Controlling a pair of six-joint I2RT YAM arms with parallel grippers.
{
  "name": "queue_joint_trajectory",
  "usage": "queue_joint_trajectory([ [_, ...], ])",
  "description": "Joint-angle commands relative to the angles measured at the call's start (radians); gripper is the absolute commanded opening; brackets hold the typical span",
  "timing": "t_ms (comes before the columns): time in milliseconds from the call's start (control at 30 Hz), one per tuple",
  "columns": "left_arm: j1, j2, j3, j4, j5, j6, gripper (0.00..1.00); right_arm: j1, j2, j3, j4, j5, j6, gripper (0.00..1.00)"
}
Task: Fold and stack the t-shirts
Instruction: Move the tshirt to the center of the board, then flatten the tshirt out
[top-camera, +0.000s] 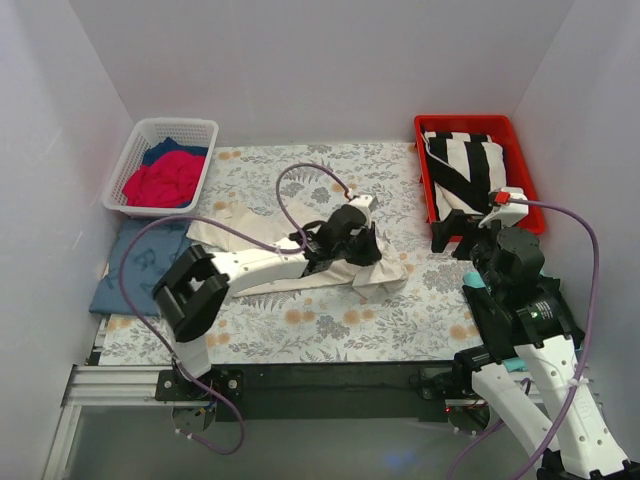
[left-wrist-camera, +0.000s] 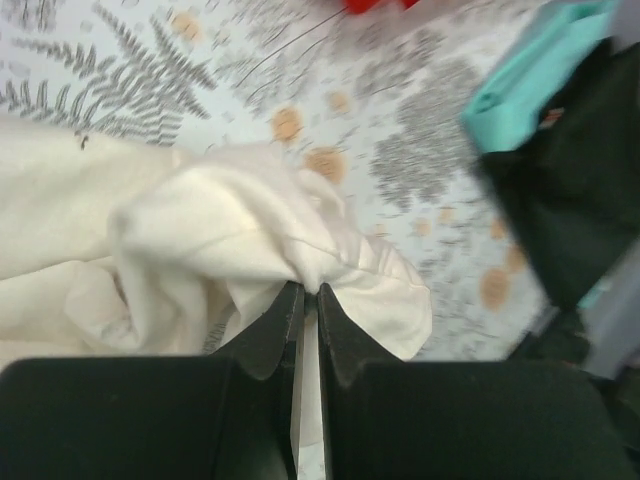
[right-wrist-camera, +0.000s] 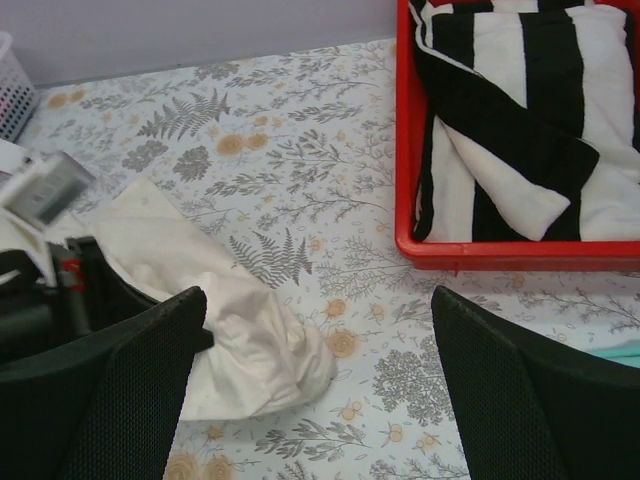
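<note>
Pinching a bunched fold of the cream t-shirt (left-wrist-camera: 200, 230), the left jaws are clenched on the cloth near the middle of the floral-covered surface (top-camera: 330, 330), and the rest of the shirt trails crumpled toward the left. The right jaws stand released and empty near the red bin (right-wrist-camera: 500, 255). The fabric looks light, limp and thin, so it should sag and drag rather than hold a shape. Two spread holds along a hem or the shoulders would likely serve better, though which edge is gripped cannot be told from the wad. More shirts (top-camera: 160, 185) lie in the white basket (top-camera: 210, 125), and a folded navy one (top-camera: 140, 265) rests at the surface's left edge.
</note>
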Motion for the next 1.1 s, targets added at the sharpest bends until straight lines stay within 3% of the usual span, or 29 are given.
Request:
queue_joint_trajectory([
  [0, -0.041, 0.102, 0.060, 0.034, -0.201, 0.027, 0.00, 0.003, -0.034, 0.016, -0.056, 0.105, -0.010, 0.98],
  [100, -0.041, 0.157, 0.102, 0.030, -0.295, 0.021, 0.00, 0.003, -0.057, 0.016, -0.074, 0.141, -0.024, 0.99],
  [267, -0.043, 0.180, 0.200, 0.036, -0.358, 0.113, 0.51, 0.003, -0.064, 0.004, -0.076, 0.132, -0.030, 0.98],
  [367, -0.043, 0.147, 0.232, 0.008, -0.396, 0.133, 0.61, 0.003, -0.054, -0.010, -0.076, 0.103, -0.015, 0.98],
  [600, -0.037, -0.053, 0.154, -0.151, -0.613, 0.070, 0.66, 0.004, -0.048, -0.046, -0.036, -0.031, -0.085, 0.98],
  [833, -0.014, -0.335, -0.157, -0.468, -0.726, -0.270, 0.63, 0.006, -0.080, -0.149, 0.077, -0.147, -0.154, 0.98],
  [1067, 0.016, -0.400, -0.315, -0.733, -0.742, -0.633, 0.57, 0.055, 0.079, -0.148, 0.127, -0.180, -0.124, 0.98],
])
